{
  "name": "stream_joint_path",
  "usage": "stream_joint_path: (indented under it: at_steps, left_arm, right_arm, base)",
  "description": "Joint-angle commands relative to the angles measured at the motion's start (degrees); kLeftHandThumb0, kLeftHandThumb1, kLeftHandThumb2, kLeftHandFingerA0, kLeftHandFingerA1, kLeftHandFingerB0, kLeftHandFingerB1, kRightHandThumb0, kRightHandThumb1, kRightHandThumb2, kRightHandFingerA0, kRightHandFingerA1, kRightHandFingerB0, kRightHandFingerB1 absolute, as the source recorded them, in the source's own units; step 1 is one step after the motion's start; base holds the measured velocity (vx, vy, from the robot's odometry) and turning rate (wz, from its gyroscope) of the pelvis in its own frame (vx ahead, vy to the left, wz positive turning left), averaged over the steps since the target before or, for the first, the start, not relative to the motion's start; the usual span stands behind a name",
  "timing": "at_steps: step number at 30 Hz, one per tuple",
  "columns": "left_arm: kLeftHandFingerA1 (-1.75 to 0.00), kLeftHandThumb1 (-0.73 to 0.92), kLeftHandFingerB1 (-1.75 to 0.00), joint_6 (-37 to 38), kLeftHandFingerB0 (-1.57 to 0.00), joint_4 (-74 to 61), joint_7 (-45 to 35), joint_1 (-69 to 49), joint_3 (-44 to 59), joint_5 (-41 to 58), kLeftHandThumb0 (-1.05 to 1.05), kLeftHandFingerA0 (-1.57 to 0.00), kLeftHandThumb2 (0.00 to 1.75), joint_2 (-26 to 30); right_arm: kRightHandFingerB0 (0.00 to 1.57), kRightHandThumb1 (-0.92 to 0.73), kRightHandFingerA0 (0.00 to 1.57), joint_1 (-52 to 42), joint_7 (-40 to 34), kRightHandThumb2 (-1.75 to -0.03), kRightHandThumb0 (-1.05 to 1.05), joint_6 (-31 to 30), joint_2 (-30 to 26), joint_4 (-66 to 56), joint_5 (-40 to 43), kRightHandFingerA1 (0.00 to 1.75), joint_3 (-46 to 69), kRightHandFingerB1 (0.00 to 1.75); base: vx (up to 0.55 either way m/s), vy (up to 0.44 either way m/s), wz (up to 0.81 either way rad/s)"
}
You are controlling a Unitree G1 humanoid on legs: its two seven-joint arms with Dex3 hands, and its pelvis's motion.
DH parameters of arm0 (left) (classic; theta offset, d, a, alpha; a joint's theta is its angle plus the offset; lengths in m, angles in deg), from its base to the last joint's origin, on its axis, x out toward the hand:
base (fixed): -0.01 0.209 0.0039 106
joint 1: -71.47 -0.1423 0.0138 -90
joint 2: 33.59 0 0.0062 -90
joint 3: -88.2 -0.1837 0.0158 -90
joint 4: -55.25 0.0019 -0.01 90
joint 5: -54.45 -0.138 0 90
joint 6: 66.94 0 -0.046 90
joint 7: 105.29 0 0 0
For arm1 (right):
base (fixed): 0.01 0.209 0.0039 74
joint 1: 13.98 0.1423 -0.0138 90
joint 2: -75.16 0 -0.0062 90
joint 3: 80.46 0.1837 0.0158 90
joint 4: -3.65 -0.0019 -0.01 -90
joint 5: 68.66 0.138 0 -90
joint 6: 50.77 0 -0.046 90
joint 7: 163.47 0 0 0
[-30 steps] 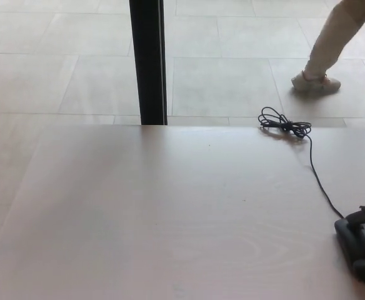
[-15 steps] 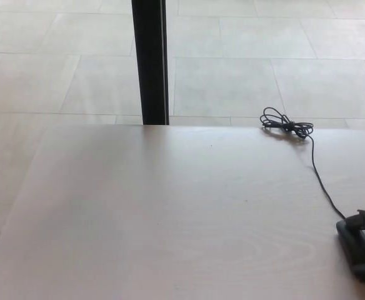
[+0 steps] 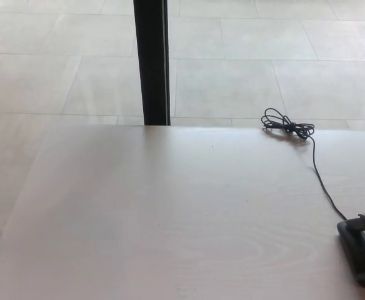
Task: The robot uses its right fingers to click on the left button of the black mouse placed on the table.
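**Mouse at the table's right edge**

Closest to the camera, at the bottom right corner, sits a dark shape (image 3: 362, 250). The cable runs right into it, so it looks like the black mouse, maybe with the robot's right hand over it. The picture cuts it off, so I cannot tell mouse from hand, or whether the fingers are spread or curled. The left hand does not show at all.

A mouse like this is likely light, hard and smooth. It could slide on the pale table (image 3: 170, 219) if pushed sideways. So I think a finger should press straight down on the front left part, softly, with no need to grab it.

Farther back, the thin black cable (image 3: 323, 184) goes up the table to a small tangle of loops (image 3: 287, 125) near the far edge.

Past the table is a black post (image 3: 151, 62) and a pale tiled floor (image 3: 232, 75).
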Motion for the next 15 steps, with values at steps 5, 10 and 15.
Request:
stream_joint_path:
  at_steps: [5,10,15]
  left_arm:
    - [-0.83,0.56,-0.54,1.8,-0.65,-0.2,0.4,0.1,-0.7,-0.4,-0.61,-0.88,0.57,1.7]
    - [-0.73,0.55,-0.54,1.1,-0.62,0.2,0.6,0.9,-0.4,0.1,-0.58,-0.88,0.57,2.1]
    - [-0.8,0.56,-0.54,0.9,-0.64,0.2,0.3,0.9,0.2,0.7,-0.56,-0.9,0.57,2.3]
  right_arm:
    - [0.49,-0.8,0.33,-1.2,4.4,-0.64,-0.67,-3.0,-1.9,2.1,-6.5,0.42,-7.1,0.37]
    - [0.5,-0.78,0.3,-0.5,3.9,-0.64,-0.66,-3.9,-1.1,4.7,-6.6,0.46,-9.5,0.38]
    - [0.5,-0.8,0.28,-0.3,5.6,-0.64,-0.67,-5.0,-0.7,6.2,-5.2,0.47,-10.6,0.38]
  base:
    - [0.0,0.0,0.0]
    - [0.0,0.0,0.0]
    - [0.0,0.0,0.0]
